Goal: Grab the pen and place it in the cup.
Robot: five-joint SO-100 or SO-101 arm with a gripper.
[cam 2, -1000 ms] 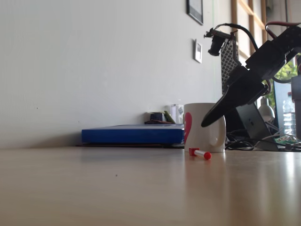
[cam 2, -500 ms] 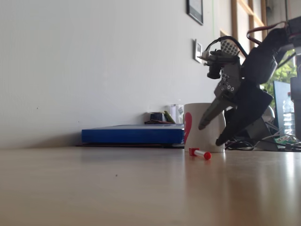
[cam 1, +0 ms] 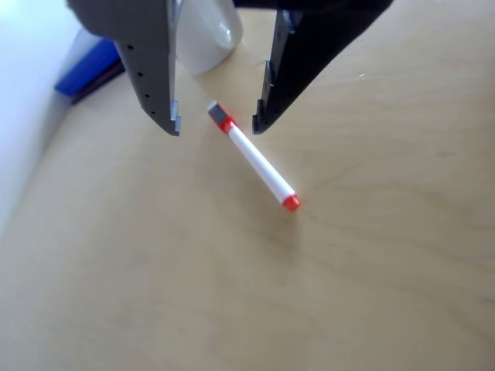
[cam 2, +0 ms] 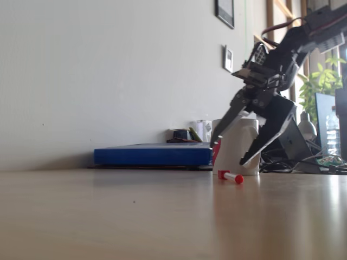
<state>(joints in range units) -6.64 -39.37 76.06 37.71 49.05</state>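
Observation:
The pen point(cam 1: 254, 157) lies flat on the wooden table, grey tip and orange-red band toward the cup, red plug at the near end; in the fixed view the pen point(cam 2: 231, 176) rests just in front of the cup. The white cup point(cam 2: 242, 157) stands upright behind it, its base also showing at the top of the other view point(cam 1: 207, 35). My gripper point(cam 1: 215, 128) hangs open above the pen's tip end, one grey finger point(cam 1: 158, 85) left and one black finger point(cam 1: 290, 77) right. In the fixed view the gripper point(cam 2: 227, 153) is spread in front of the cup, above the table.
A flat blue box point(cam 2: 153, 155) lies against the wall left of the cup, seen too at the upper left of the other view point(cam 1: 87, 69). Cables, a laptop and a bottle point(cam 2: 331, 132) crowd the far right. The wooden tabletop point(cam 2: 135, 216) stretches toward the camera.
The arm has swung left and down. The gripper was open beside the cup, and is still open above the pen. The pen and cup have not moved.

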